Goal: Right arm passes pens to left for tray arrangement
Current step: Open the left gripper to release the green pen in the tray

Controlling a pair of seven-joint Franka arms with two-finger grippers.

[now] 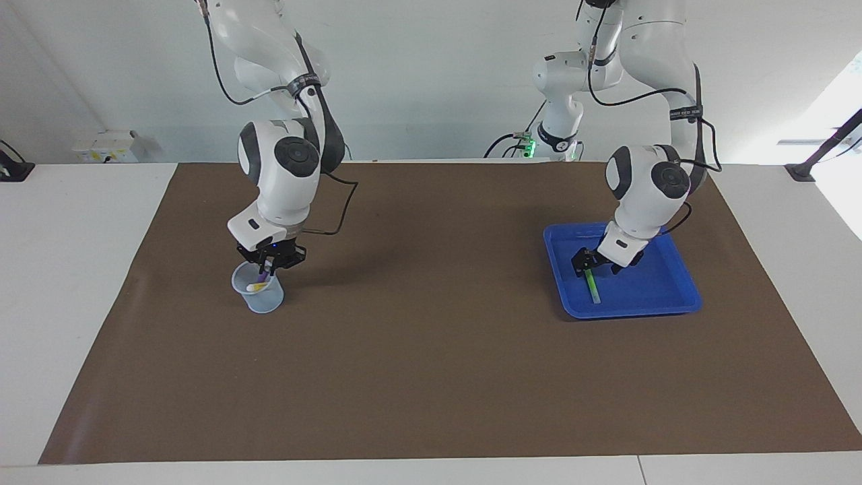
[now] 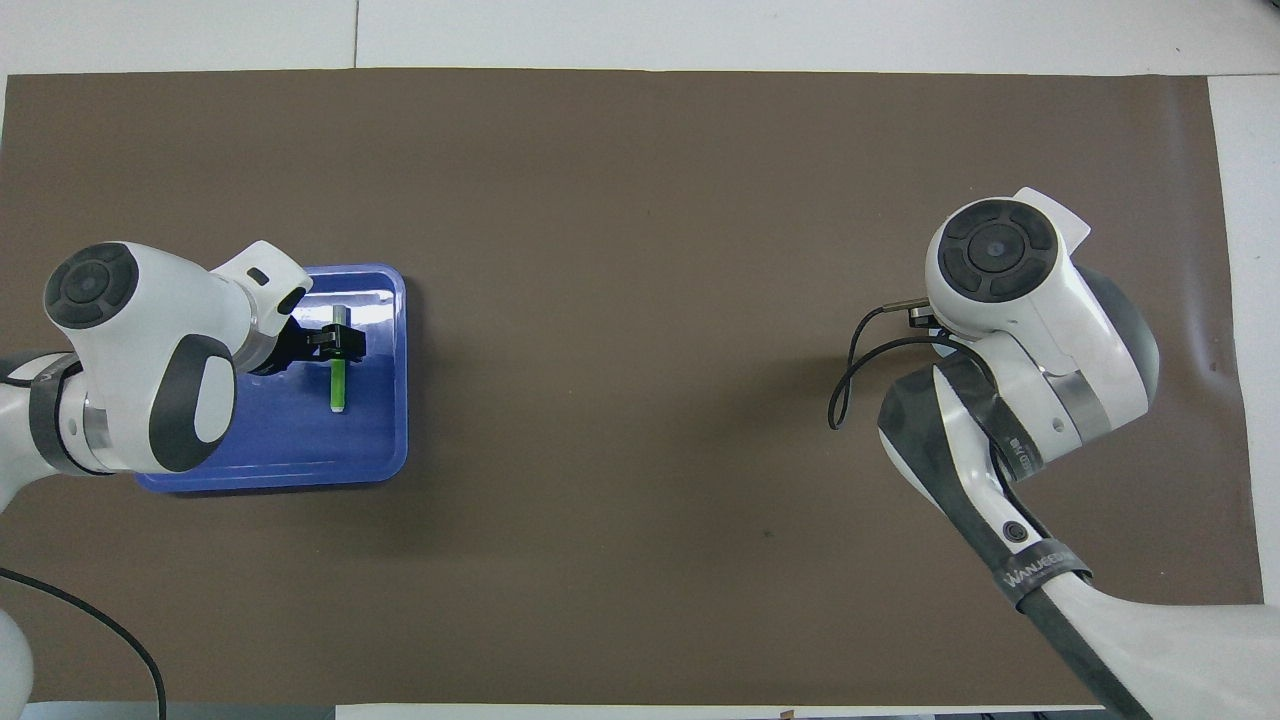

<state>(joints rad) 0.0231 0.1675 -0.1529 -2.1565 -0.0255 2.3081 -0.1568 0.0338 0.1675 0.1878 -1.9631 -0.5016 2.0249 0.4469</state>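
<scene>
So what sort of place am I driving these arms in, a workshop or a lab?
Most likely a robotics lab bench set up for recording: a plain white table under a brown mat, bare white walls, and only staged props, a blue tray and a small plastic cup of pens.

tray: bright blue all over, plain, with pale glints on its floor
green pen: vivid lime green, with a pale tip
purple pen: dark purple
yellow pen: yellow body, whitish end
plastic cup: pale, translucent blue
mat: flat dull brown, unpatterned
bench: white
left arm: glossy white shell with dark grey joint caps and a black band
right arm: the same white and dark grey, with a thin black cable
left gripper: black
right gripper: black, with a small blue light
wall: plain off-white
</scene>
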